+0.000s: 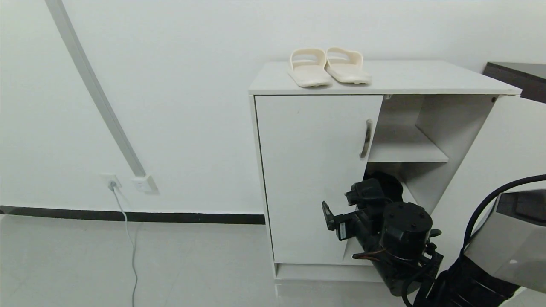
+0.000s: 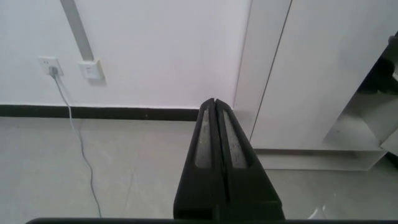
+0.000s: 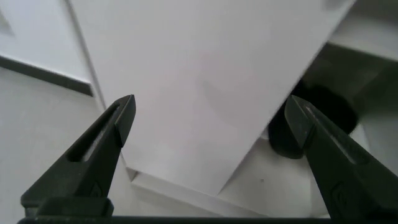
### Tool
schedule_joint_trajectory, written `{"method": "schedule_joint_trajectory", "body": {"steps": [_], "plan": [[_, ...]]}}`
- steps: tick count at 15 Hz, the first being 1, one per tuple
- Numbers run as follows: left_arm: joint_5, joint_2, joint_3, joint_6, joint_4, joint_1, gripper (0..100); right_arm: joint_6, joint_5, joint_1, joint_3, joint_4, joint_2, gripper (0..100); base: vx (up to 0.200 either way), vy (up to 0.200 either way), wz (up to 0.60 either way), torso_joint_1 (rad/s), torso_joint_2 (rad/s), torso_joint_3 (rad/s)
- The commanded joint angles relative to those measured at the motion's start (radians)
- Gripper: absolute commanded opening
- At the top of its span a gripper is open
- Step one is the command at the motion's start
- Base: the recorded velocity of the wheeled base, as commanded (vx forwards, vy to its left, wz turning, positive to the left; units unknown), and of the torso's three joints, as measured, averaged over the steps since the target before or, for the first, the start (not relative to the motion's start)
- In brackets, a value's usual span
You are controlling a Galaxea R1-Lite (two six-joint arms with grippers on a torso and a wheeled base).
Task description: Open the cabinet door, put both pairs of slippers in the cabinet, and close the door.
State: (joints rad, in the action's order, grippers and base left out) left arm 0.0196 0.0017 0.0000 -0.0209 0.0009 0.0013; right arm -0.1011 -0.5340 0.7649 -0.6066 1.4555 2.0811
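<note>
Cream slippers [image 1: 328, 67] sit side by side on top of the cabinet [image 1: 426, 76], well above the right gripper [image 1: 345, 204], which hangs low at the edge of the closed door [image 1: 307, 170].

From the left wrist, the left gripper [image 2: 215, 102] is pressed tight together, with the cabinet base ahead of it.

From the right wrist, the jaws gape wide and empty. The door edge is between them, and a dark shape [image 3: 314, 115], likely the other pair, lies just beyond in the bottom compartment. I'd back straight out, clear of that edge, then rise for the cream pair.
</note>
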Motion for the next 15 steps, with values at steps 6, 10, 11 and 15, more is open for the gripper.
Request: {"method": "schedule_joint_trajectory", "body": {"steps": [6,10,11,15], "plan": [[0.000,0.000,0.000,-0.001,0.001,0.000,0,0.000,0.000,0.002,0.001,0.002,0.005,100,0.000,0.000,0.00,0.141,-0.47,-0.330],[0.000,0.000,0.000,-0.001,0.001,0.000,0,0.000,0.000,0.002,0.001,0.002,0.005,100,0.000,0.000,0.00,0.177,-0.49,-0.316],[0.000,0.000,0.000,-0.001,0.001,0.000,0,0.000,0.000,0.002,0.001,0.002,0.005,100,0.000,0.000,0.00,0.193,-0.49,-0.310],[0.000,0.000,0.000,-0.001,0.001,0.000,0,0.000,0.002,-0.010,0.001,0.002,0.010,100,0.000,0.000,0.00,0.206,-0.52,-0.316]]}}
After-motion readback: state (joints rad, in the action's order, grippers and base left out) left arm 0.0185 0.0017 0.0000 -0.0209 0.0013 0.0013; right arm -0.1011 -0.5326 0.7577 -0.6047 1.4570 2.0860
